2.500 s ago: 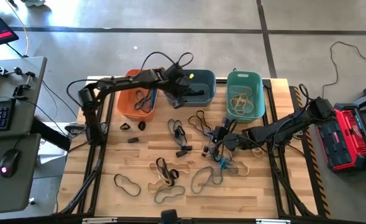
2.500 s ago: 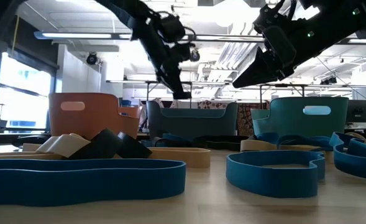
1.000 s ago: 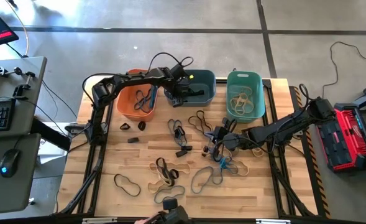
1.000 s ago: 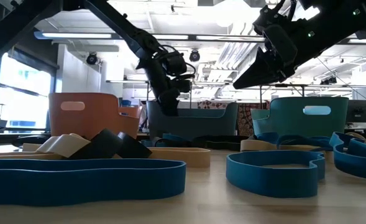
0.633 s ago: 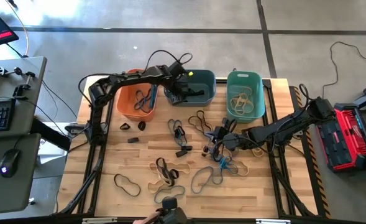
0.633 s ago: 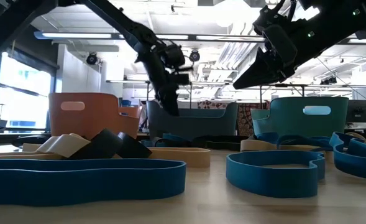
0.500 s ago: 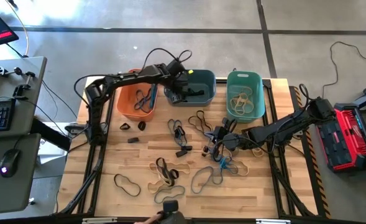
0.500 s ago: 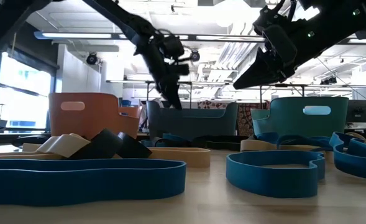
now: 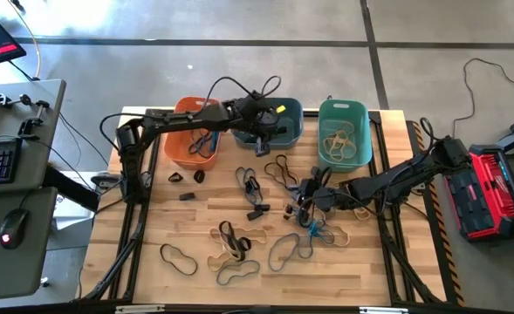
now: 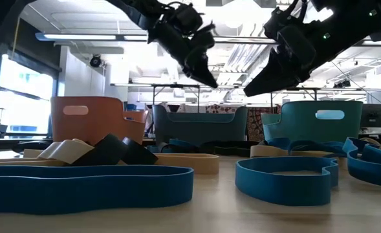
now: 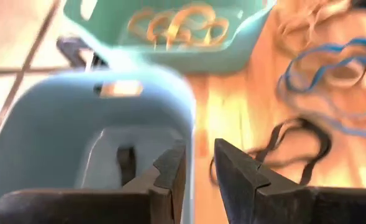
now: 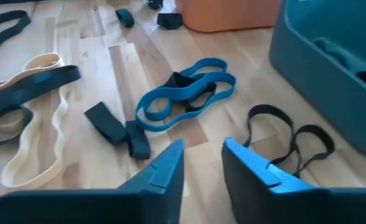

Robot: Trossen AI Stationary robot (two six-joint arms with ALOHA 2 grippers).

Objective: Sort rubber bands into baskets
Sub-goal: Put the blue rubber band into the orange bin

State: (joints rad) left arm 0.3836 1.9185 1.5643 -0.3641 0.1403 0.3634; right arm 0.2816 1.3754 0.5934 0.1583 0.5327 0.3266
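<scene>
Left arm lifted clear of the slate basket; right arm parted over the scattered bands.

From the left: the orange basket [image 9: 192, 139] holds blue bands. The left gripper [image 9: 262, 139] was dipped low at the slate basket [image 9: 284, 125] a second ago; it now sits higher at that basket's near rim, fingers slightly parted and holding nothing, which suggests a drop is finished. The teal basket [image 9: 344, 131] holds tan bands. The right gripper [image 9: 302, 207], pinched shut a second ago, now stands a little open and empty above the loose rubber bands [image 9: 278, 166], likely readying a pick. The left wrist view shows the gap between its fingers; the right wrist view shows a blue band [image 12: 186, 93] and a black band [image 12: 285, 140] directly ahead.
</scene>
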